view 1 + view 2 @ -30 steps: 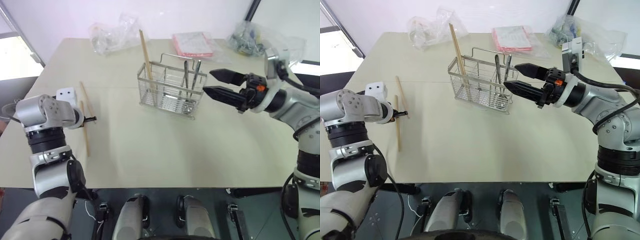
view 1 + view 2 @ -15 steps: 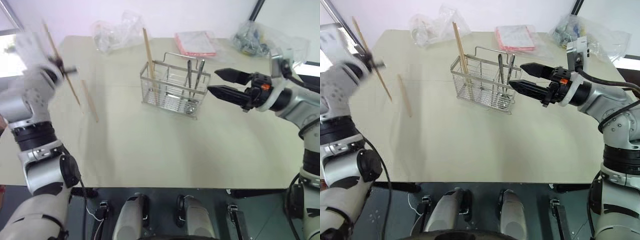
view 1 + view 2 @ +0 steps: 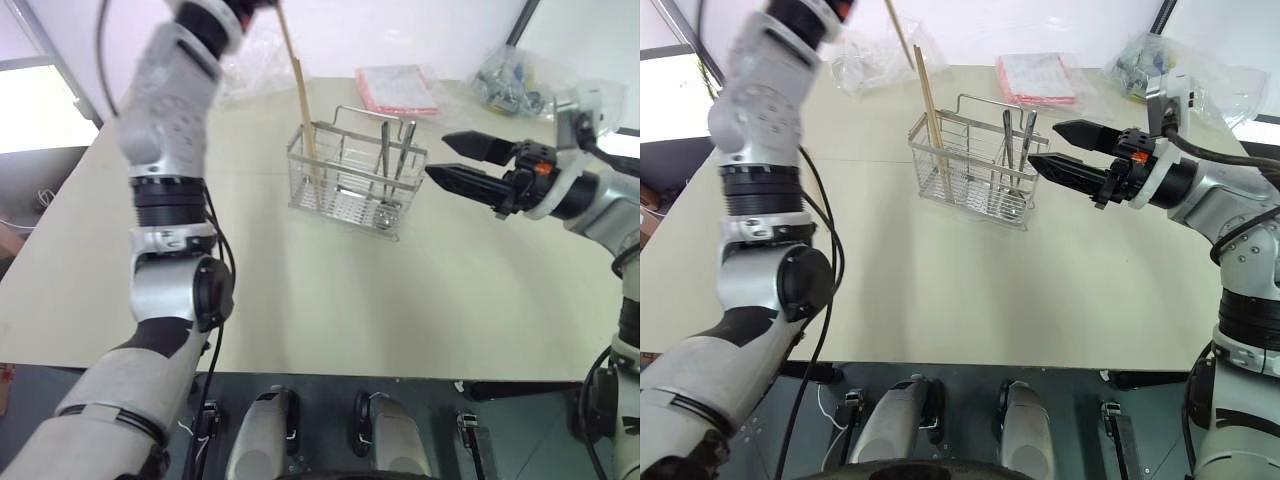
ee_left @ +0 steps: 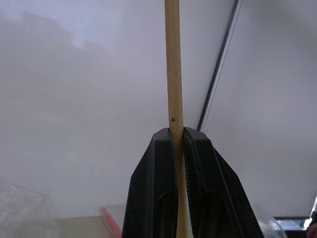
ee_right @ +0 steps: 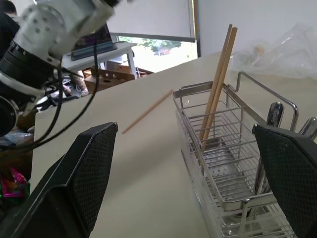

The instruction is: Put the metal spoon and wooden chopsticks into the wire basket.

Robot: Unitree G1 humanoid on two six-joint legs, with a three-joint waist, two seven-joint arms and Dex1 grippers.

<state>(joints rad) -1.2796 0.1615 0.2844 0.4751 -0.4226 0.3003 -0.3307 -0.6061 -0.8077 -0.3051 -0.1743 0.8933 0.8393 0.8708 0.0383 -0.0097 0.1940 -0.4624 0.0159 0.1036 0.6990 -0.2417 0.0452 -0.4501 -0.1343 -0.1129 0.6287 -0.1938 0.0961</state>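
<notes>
Left gripper (image 4: 177,144) pinching one wooden chopstick (image 4: 172,74); right gripper (image 3: 455,162) wide, at three o'clock of wire basket (image 3: 350,205).

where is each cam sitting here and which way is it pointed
Head stereo pair: sits on the head, looks forward and down over the table at the wire basket; raised left arm and open right end effector show.
Left wrist: looks along its shut end effector pinching a wooden chopstick against a pale wall.
Right wrist: looks between its open fingers across the table at the basket, two chopsticks standing in it, a loose one beyond.
Shared: head and right wrist views both show the basket.
</notes>
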